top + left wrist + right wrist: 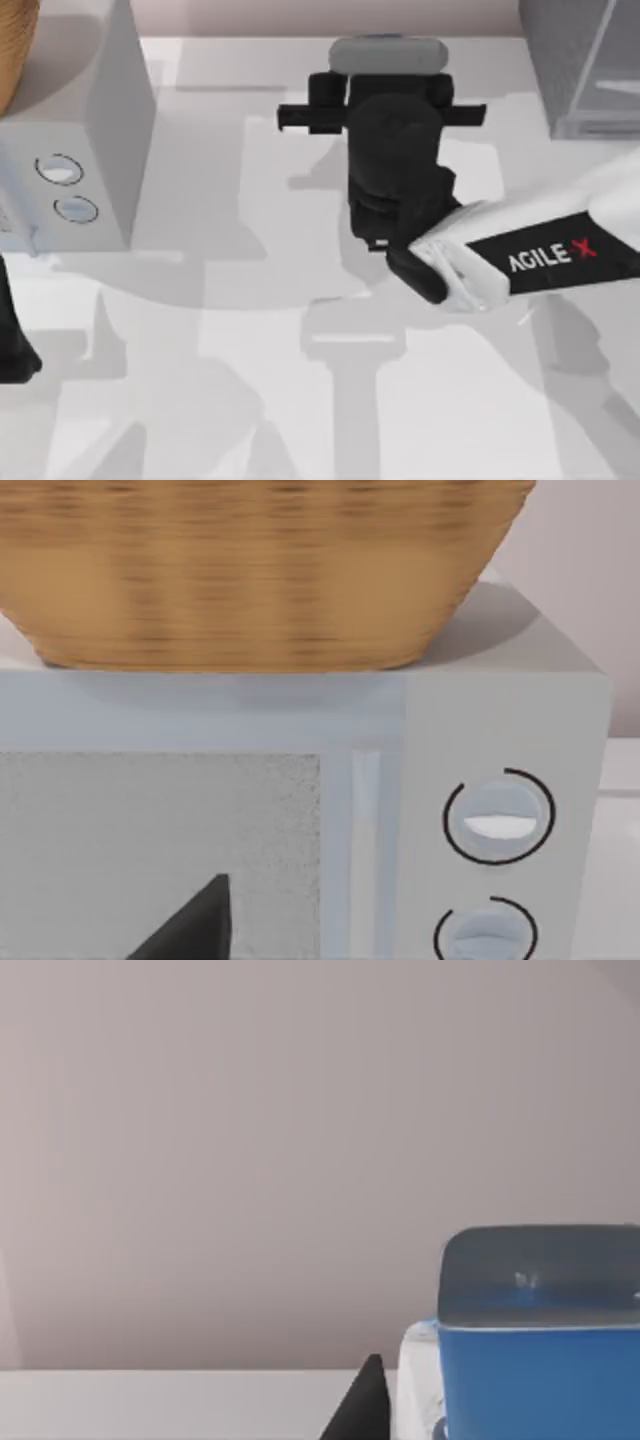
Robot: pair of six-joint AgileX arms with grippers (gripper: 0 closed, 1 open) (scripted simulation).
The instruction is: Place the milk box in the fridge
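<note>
The milk box (388, 52) stands at the back middle of the table, its grey top seen from above. In the right wrist view the milk box (540, 1370) is blue under a grey cap, very close. My right gripper (385, 88) is open and reaches in from the right, its two black fingers wide apart just in front of the box. One fingertip (365, 1405) shows beside the carton without touching it. The fridge (585, 70) is the grey cabinet with a pale panel at the back right corner. My left arm (12, 340) is parked at the left edge.
A pale grey box with two round dials (75, 150) stands at the back left, and a woven basket (12, 45) sits on top of it. The same box (500, 820) and basket (250, 570) are close in the left wrist view. A wall runs behind the table.
</note>
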